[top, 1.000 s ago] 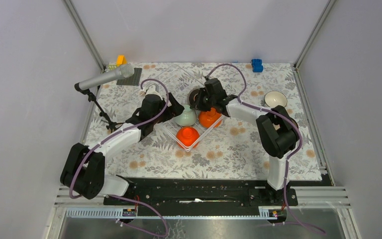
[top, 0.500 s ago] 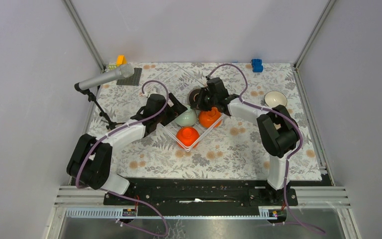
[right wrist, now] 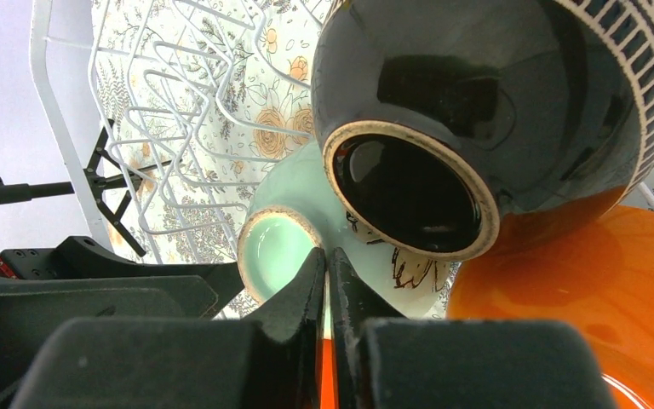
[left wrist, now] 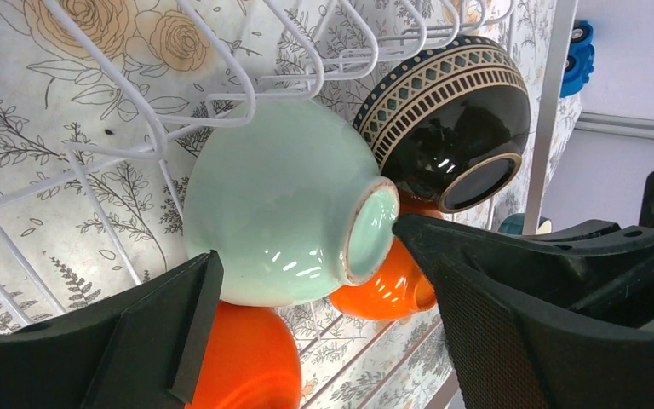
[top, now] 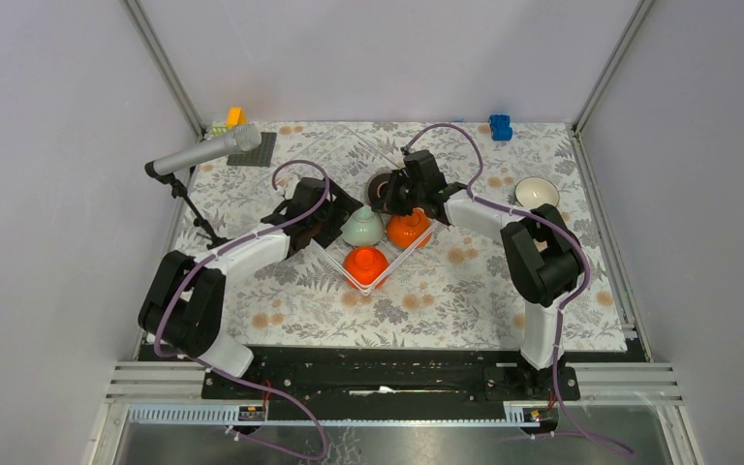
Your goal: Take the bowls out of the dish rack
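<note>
Black jaws of your left gripper (left wrist: pixel 306 247) stand wide apart, one on each side of the mint green ceramic bowl (left wrist: pixel 272 204), not clamped on it. That bowl lies tipped on its side in the square white wire dish rack (left wrist: pixel 247 85), foot ring towards the wrist camera. Just beside it in the rack sit two glossy orange bowls, one nearer (top: pixel 365 262) and one to the right (top: pixel 409 230). A dark brown bowl with a patterned rim band (right wrist: pixel 494 111) leans above them. Your right gripper (right wrist: pixel 327 264) is pressed together, holding nothing, tips close to the mint bowl's foot. Far right, a cream bowl (top: pixel 536 192) stands upright on the floral tablecloth (top: pixel 465 291), well apart from the rack.
</note>
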{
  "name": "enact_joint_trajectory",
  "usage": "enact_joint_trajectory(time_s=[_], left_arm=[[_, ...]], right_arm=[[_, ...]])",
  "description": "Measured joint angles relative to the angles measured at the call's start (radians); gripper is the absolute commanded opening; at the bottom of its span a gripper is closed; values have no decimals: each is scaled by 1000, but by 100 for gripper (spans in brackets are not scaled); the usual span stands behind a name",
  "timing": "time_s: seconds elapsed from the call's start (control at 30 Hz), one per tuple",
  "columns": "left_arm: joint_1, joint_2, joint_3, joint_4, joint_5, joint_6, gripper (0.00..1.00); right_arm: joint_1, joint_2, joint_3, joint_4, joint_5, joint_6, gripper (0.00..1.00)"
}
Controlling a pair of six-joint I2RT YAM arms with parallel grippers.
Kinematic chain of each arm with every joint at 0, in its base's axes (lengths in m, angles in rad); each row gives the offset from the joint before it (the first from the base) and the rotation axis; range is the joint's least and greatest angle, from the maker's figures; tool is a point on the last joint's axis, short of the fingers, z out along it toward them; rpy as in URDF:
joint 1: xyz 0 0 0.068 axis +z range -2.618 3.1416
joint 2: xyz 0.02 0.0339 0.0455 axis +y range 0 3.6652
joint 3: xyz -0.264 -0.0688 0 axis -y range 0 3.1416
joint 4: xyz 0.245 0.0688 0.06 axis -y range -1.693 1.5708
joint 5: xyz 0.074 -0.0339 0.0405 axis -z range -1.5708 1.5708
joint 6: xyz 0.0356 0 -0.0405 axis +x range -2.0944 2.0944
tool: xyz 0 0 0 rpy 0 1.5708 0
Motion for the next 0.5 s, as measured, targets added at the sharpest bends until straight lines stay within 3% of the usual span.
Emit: enact_joint_trajectory(time_s=[0.5], left_arm=[[-21,82,72,-94,-44,-63,99]], right_arm=[[-36,63,8,-64,8,-3,0]])
